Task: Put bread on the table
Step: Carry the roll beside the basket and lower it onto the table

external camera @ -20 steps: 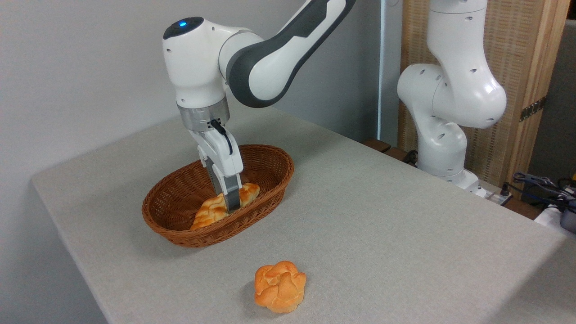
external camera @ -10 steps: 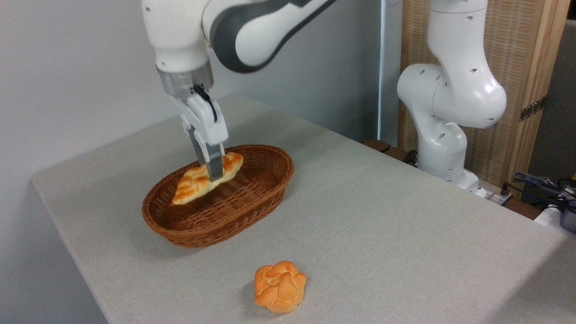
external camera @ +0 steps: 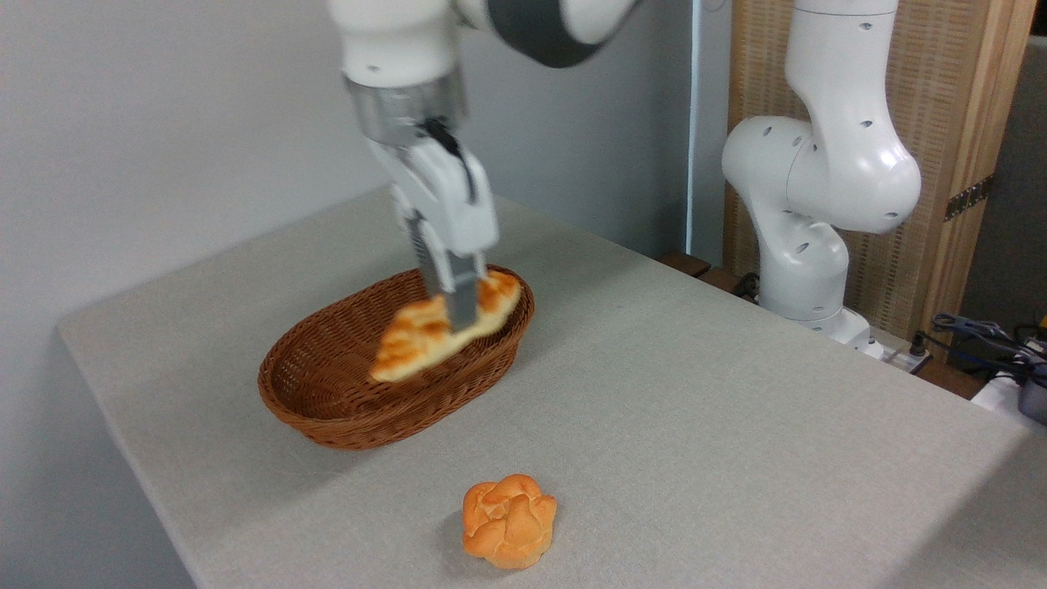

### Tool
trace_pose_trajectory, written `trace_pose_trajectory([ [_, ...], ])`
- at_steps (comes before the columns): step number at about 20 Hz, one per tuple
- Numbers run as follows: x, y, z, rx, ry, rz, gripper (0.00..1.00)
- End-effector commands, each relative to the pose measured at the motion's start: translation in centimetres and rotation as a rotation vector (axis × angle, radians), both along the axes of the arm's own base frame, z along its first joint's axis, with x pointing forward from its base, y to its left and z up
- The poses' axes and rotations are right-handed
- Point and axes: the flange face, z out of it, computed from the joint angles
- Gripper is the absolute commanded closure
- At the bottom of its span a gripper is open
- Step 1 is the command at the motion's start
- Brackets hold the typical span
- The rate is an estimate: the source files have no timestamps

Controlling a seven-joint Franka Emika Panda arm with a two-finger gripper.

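Observation:
The bread, a long braided pale-yellow loaf with toasted patches, hangs in the air above the right half of the wicker basket, tilted with its left end lower. My gripper is shut on its middle, fingers pointing down. The picture is motion-blurred around the gripper and loaf. The grey-beige table stretches out to the right of and in front of the basket.
A small round knotted orange bun lies on the table near the front edge. The arm's white base stands at the table's far right edge. Cables and gear lie beyond the right corner.
The gripper lifted the bread out of the basket, first up and left, and has now carried it to the right, over the basket's right end.

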Motion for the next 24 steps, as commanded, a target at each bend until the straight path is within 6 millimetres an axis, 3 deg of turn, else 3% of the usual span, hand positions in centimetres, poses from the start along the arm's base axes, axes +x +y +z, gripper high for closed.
trace_pose_trajectory([
  [1, -1.5, 2.7, -2.8, 0.071, 0.056, -0.066, 0.52],
  [4, -2.6, 4.3, -5.9, 0.131, 0.123, -0.141, 0.52],
  [7, -2.9, 3.6, -6.4, 0.130, 0.133, -0.159, 0.50],
  [11, -3.4, 3.2, -7.6, 0.128, 0.156, -0.170, 0.28],
  [17, -3.2, 2.8, -8.6, 0.129, 0.155, -0.177, 0.11],
  [24, -2.6, 2.7, -9.7, 0.133, 0.158, -0.178, 0.04],
])
